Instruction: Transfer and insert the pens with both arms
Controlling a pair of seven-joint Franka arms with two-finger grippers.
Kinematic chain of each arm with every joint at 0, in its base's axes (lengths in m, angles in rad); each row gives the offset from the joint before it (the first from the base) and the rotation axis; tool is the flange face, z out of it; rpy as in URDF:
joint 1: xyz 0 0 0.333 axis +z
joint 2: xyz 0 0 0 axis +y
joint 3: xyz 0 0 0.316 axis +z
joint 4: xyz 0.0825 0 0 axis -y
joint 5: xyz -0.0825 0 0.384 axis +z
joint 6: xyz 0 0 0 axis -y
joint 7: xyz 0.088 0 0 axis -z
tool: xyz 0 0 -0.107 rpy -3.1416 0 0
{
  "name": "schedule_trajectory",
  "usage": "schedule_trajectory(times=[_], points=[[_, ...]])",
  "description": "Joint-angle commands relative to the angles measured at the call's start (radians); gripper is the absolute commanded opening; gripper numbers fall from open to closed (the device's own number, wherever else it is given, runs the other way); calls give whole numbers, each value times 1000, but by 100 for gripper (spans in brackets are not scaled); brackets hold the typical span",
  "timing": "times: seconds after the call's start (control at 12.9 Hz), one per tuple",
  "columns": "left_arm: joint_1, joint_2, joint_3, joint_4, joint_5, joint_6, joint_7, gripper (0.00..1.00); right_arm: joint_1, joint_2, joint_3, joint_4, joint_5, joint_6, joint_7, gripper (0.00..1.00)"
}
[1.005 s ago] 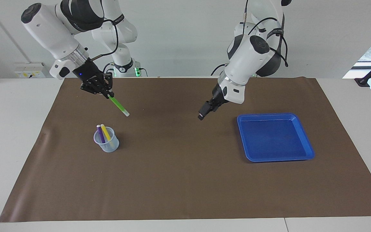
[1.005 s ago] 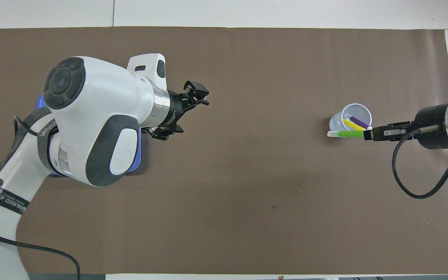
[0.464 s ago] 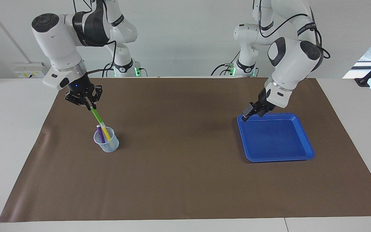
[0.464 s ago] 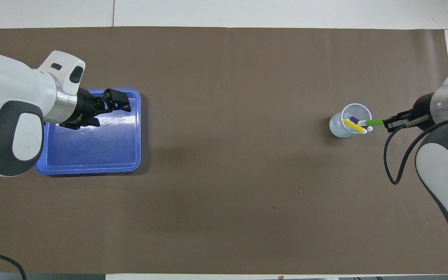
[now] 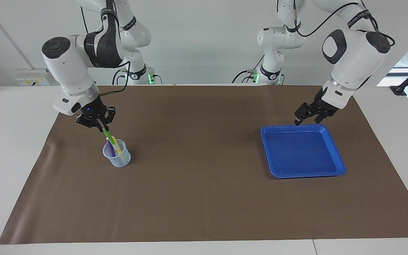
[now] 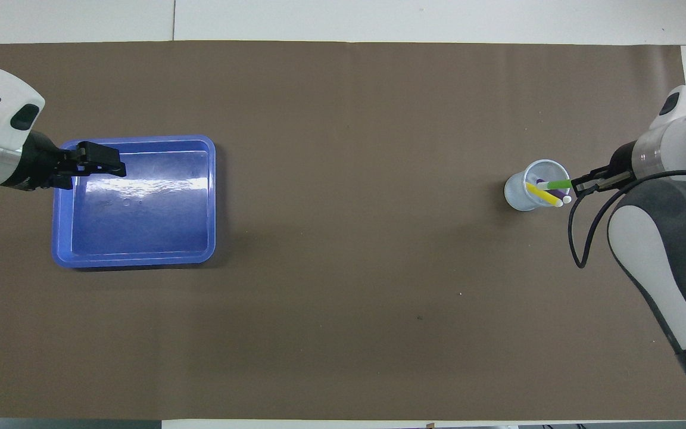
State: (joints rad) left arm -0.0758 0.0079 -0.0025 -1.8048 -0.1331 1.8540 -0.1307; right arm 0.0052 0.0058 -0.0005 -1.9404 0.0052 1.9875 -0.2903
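The right gripper pinches the green pen by its top, tip already inside the cup w/ the yellow pen & purple pen. Best to lower straight, then release. The wrist points to 5 o'clock. The left gripper, fingers spread and holding nothing, hangs over the blue tray.

A robotics lab, by the look of it: two white robot arms stand bolted at one edge of a white counter covered with a brown paper mat, black cables trailing from them, green status lights at their bases, a plain white wall with a socket strip
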Motion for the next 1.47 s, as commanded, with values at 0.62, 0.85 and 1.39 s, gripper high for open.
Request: schedule_trajectory(times=[0.62, 0.85, 1.39], points=[[38, 14, -10, 246, 59, -346, 132, 100, -40, -7, 1, 280, -5, -324, 8, 100], [27, -26, -11, 197, 89, -360, 166, 100, -73, -49, -1, 345, -16, -501, 62, 100], [27, -54, -13, 163, 89, -346, 172, 100, -119, -81, 5, 325, -7, -543, 65, 100]])
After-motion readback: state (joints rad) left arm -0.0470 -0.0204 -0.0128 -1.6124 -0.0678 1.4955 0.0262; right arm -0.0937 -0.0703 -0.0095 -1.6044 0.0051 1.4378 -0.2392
